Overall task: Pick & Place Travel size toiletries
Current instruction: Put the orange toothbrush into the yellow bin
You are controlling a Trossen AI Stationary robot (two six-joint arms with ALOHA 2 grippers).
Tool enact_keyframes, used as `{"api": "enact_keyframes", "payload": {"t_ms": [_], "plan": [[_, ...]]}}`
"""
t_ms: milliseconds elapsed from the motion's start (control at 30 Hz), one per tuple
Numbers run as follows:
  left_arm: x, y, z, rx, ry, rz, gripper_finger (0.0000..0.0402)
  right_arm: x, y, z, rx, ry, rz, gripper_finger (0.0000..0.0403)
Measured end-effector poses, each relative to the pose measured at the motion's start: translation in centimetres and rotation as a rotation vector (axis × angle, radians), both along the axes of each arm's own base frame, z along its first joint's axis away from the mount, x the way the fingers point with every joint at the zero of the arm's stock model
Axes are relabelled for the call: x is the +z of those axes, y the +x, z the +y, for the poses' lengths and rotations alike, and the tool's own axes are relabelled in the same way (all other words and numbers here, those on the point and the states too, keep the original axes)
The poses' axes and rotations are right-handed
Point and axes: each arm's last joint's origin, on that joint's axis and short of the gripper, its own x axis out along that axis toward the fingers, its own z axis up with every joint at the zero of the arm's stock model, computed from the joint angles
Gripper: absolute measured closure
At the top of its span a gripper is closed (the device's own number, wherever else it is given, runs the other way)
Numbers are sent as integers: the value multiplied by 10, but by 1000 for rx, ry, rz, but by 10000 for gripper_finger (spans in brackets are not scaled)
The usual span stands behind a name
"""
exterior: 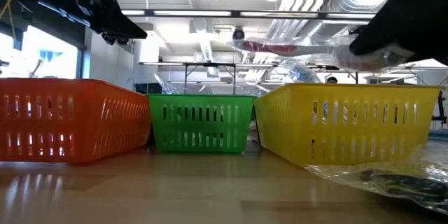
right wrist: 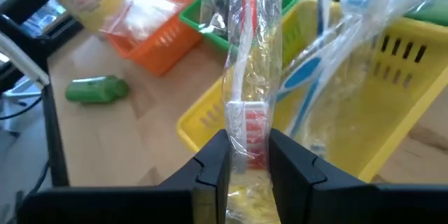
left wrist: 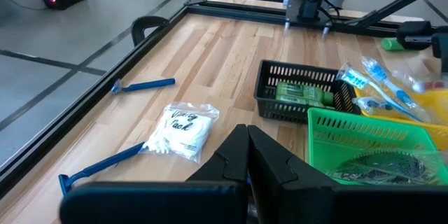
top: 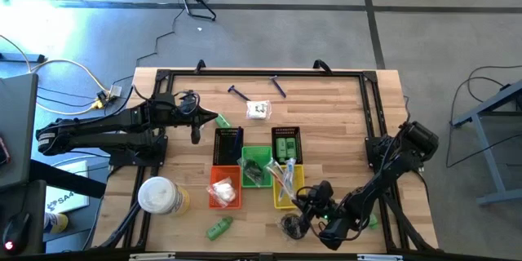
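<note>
My right gripper [right wrist: 248, 164] is shut on a clear-wrapped red and white toothbrush [right wrist: 246, 77], one of the travel size toiletries. It hangs over the yellow basket [top: 285, 196], which holds wrapped blue toothbrushes [right wrist: 308, 77]. My left gripper [left wrist: 248, 152] waits shut at the table's left side, above the black basket [top: 228, 143], touching nothing. Two blue razors [left wrist: 143, 85] and a bag of cotton swabs [left wrist: 180, 131] lie flat on the far part of the table. A green tube [top: 218, 228] lies by the near edge. My right gripper pinches the wrapped toothbrush between its two fingers [right wrist: 213, 161], at the end with the red block [right wrist: 255, 122]. The rest sticks out forward beyond the fingers. In the low view the toothbrush [exterior: 280, 45] lies about level, lifted clear above the yellow basket's rim.
Orange [top: 224, 189], green [top: 255, 167] and two black baskets [top: 286, 143] stand close together mid-table. A round white-and-yellow container [top: 159, 196] stands near left. A clear bag with dark pieces [exterior: 392, 178] lies by the near edge. A black frame [top: 261, 73] borders the table.
</note>
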Motion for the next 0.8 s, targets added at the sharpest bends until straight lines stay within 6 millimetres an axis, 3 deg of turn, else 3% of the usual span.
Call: {"api": "enact_keyframes", "payload": {"t_ms": [400,800], "plan": [[0,0,0,0,0,1,402,-5,-3,-4,7,-54,63,327],[0,0,0,0,0,1,402,-6,1,-9,18,-94,93,229]]}}
